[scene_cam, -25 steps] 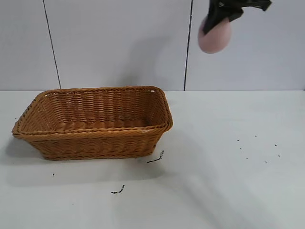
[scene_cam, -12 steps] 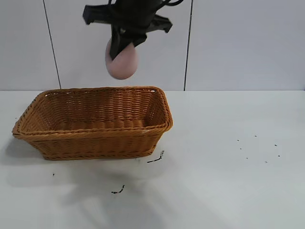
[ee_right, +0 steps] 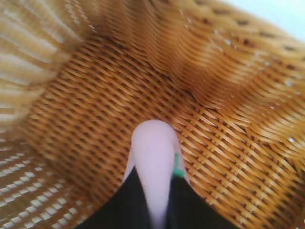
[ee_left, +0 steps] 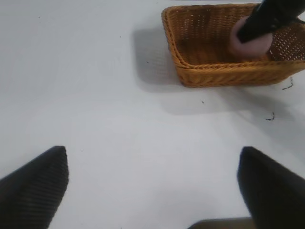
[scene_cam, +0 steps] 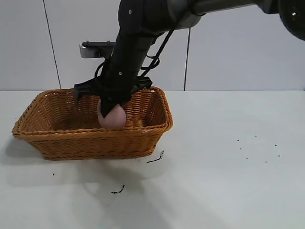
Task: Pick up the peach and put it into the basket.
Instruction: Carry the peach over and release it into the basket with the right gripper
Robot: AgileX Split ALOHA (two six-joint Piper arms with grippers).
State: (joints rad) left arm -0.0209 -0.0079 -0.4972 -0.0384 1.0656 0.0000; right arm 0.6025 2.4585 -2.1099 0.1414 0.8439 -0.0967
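Peach (scene_cam: 113, 116) is now low inside the basket (scene_cam: 57, 138), toward its 3 o'clock end in the exterior view. A second ago it hung high above the table (scene_cam: 228, 162), well off to the basket's 1 o'clock, and half a second ago it was just over the rim; so the carry is finished and the fruit has come down between the wicker walls. My judgement is that only the release remains.

The left gripper (ee_left: 152, 188) waits apart over bare table, its two fingers spread wide with nothing between them.

The right gripper (scene_cam: 110, 106) reaches down into the basket from 12 o'clock and its dark fingers (ee_right: 128, 200) lie on both sides of the peach (ee_right: 155, 157), so it is grasping the fruit. Whether the peach already rests on the woven floor I cannot tell.

The peach looks egg-like, with its long axis nearly upright, and the rounded free end points down at the basket floor.
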